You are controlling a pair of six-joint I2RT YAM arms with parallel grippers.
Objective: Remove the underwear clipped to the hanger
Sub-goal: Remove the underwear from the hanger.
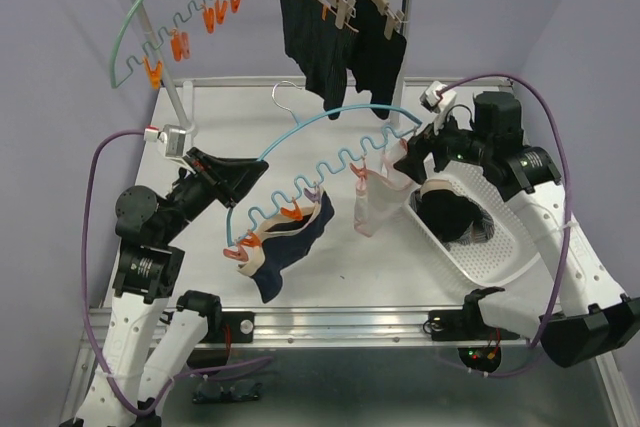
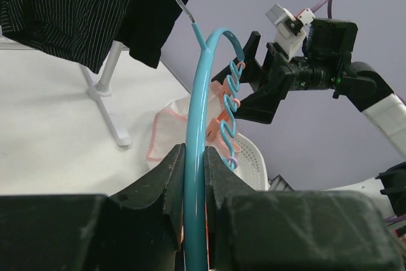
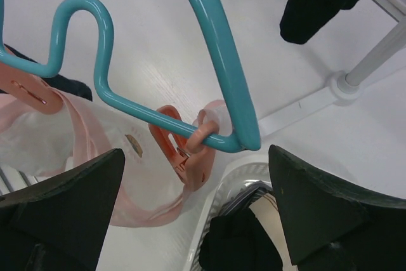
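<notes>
Left gripper (image 2: 193, 185) is pinched hard on the teal hanger (image 2: 202, 93), holding it raised over the table (image 1: 330, 282) so the clipped garments hang free. Right gripper (image 3: 195, 153) is spread wide, straddling the orange clip (image 3: 185, 152) at the hanger's far end. That clip bites the pale pink-white underwear (image 1: 373, 202), which dangles just beside the white basket (image 1: 500, 209). Dark pieces (image 1: 450, 215) already lie in the basket. A navy pair with beige waistband (image 1: 290, 237) is clipped nearer the held end. My read: the pink pair comes off next, and the basket sits close so it can drop in.
</notes>
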